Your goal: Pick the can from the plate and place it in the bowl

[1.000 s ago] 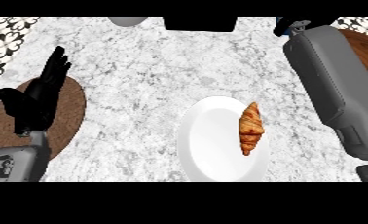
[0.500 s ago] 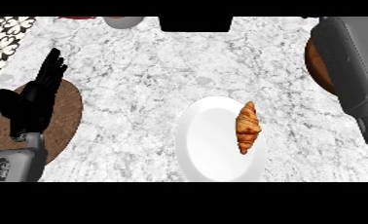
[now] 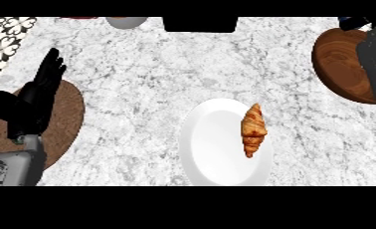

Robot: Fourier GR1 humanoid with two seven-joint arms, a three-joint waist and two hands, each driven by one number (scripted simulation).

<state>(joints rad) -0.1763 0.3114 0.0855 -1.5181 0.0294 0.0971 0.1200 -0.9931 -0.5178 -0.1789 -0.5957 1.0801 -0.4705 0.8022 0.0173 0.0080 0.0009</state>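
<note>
Marble counter (image 3: pixel 147 73) was noted bearing a plate (image 3: pixel 213 156) at six o'clock, croissant (image 3: pixel 253 129) upon it, no can. Left hand (image 3: pixel 35 101), nine o'clock, was held open, empty, judged resting; right hand's (image 3: pixel 354 22) state undetermined.

The desk (image 3: pixel 140 83) is white marble veined in grey. Past its upper left corner lies black-and-white patterned tiling (image 3: pixel 15 30).

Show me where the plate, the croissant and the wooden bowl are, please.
plate (image 3: pixel 211 146), head view, bare white part on its left side.
croissant (image 3: pixel 253 129), head view, the middle of it.
wooden bowl (image 3: pixel 337 68), head view, its inner floor.
</note>
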